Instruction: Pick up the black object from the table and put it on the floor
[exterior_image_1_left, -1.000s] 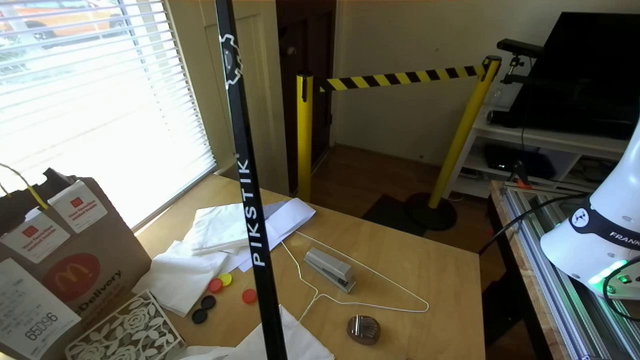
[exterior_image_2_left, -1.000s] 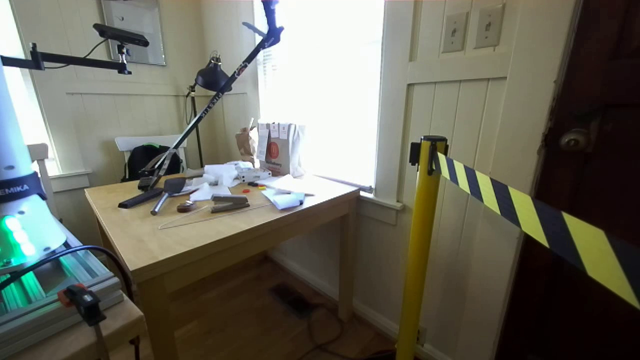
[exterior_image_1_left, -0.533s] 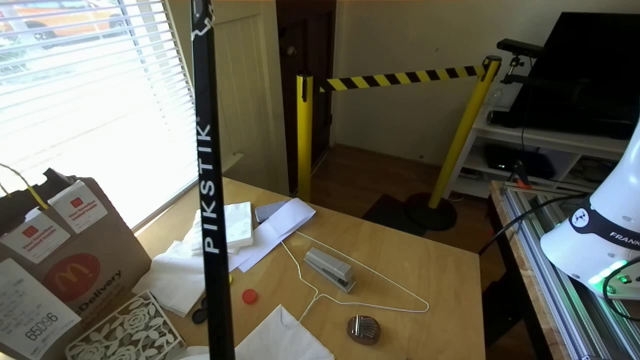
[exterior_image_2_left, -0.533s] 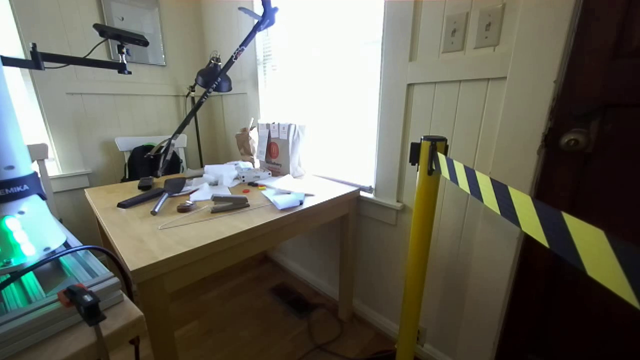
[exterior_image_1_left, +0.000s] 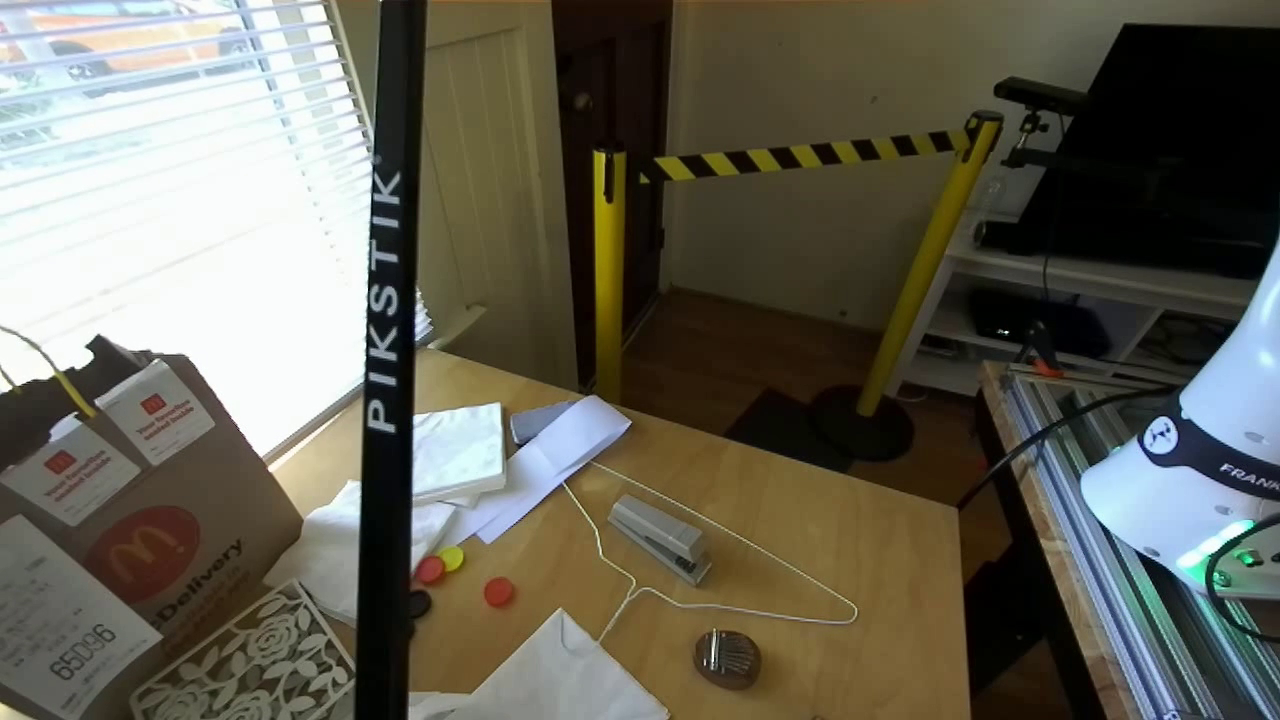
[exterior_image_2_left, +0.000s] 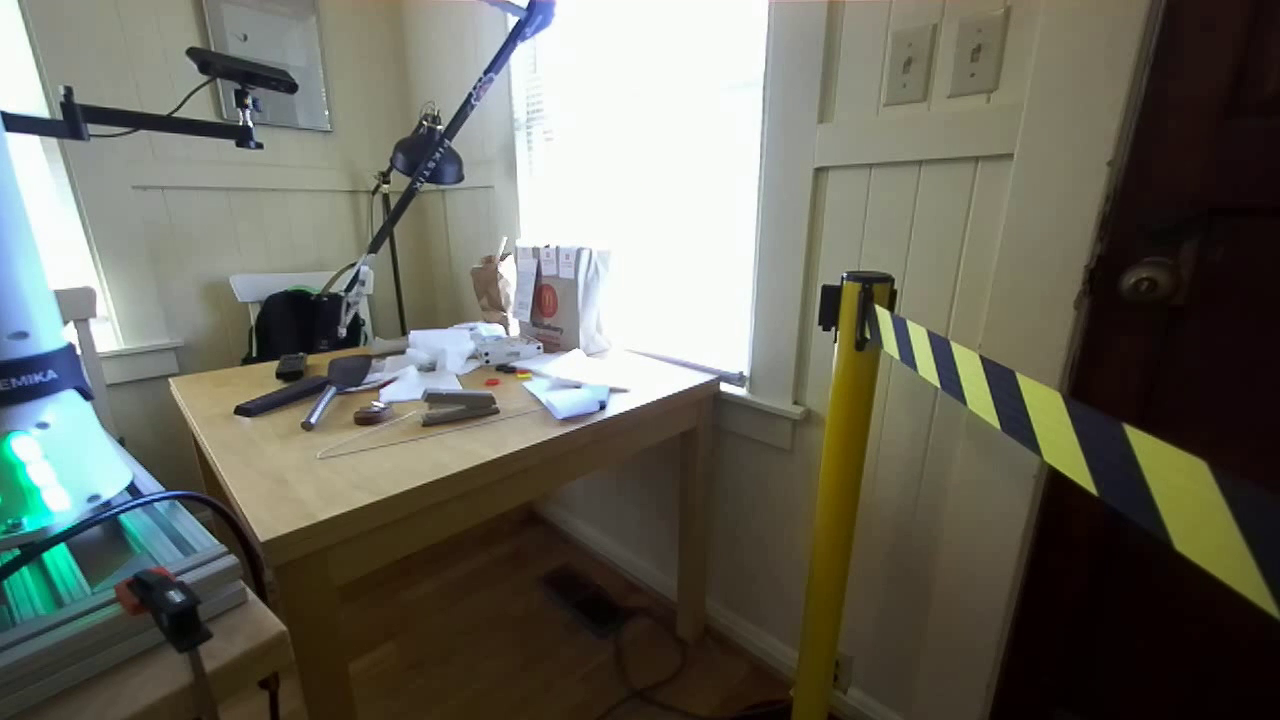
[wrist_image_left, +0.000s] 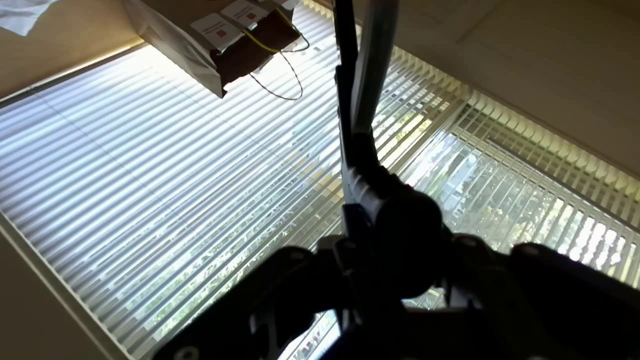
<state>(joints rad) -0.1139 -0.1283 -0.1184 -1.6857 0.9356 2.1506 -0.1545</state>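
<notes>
A long, thin black pole (exterior_image_1_left: 392, 350) hung aslant at the far side of a pale, straight-edged light-wood table (exterior_image_2_left: 300, 485), its upper end held, as far as the silhouette showed, between the jaws of a dark, jointed gripper (wrist_image_left: 395, 250). Over the past second the pole's lower tip had risen from the tabletop's far left to hang before a rounded black backpack (exterior_image_2_left: 285, 330), seemingly clear of the wood; the pick-up looked done, the brown wood-toned floor (exterior_image_2_left: 450, 620) yet to be reached. White letters on the pole spelled PIKSTIK. At left, a boxy brown paper bag (exterior_image_1_left: 200, 480) read "Delivery" beside a white paper receipt (exterior_image_1_left: 75, 600) marked 65D96; at right, a smooth white robot arm (exterior_image_1_left: 1130, 500) showed "FRANK," cut off.
</notes>
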